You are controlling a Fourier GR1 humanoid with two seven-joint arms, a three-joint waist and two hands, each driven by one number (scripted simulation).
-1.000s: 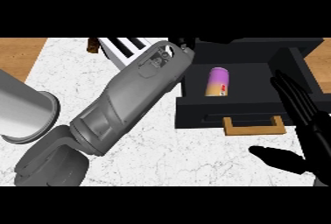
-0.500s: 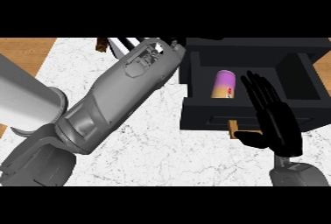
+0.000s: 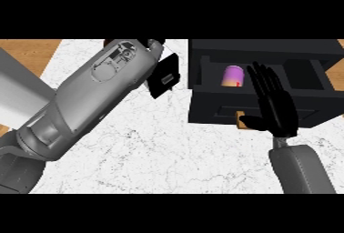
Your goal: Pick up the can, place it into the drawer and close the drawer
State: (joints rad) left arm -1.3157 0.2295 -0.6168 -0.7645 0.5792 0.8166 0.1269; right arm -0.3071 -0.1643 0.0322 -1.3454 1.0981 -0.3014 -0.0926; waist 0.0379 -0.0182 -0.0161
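Note:
A purple and pink can (image 3: 233, 75) lies inside the open black drawer (image 3: 203, 68) at the upper right. My right hand (image 3: 274, 107) is open, fingers straight and pointing up. It stands against the drawer's front panel (image 3: 215, 111), just right of the can, and covers part of the tan handle (image 3: 240, 120). My left forearm crosses the view from the lower left. Its left hand (image 3: 164, 78) is mostly hidden at the top edge of the view.
The drawer unit rests on a white marble counter (image 3: 168, 150). Wood (image 3: 27, 52) shows beyond the counter at the upper left. A large grey-white cylinder stands at the left edge.
My right hand has swung in from the right edge and up to the drawer's front. My left hand has drawn back left, away from the drawer. The can has stayed in the drawer.

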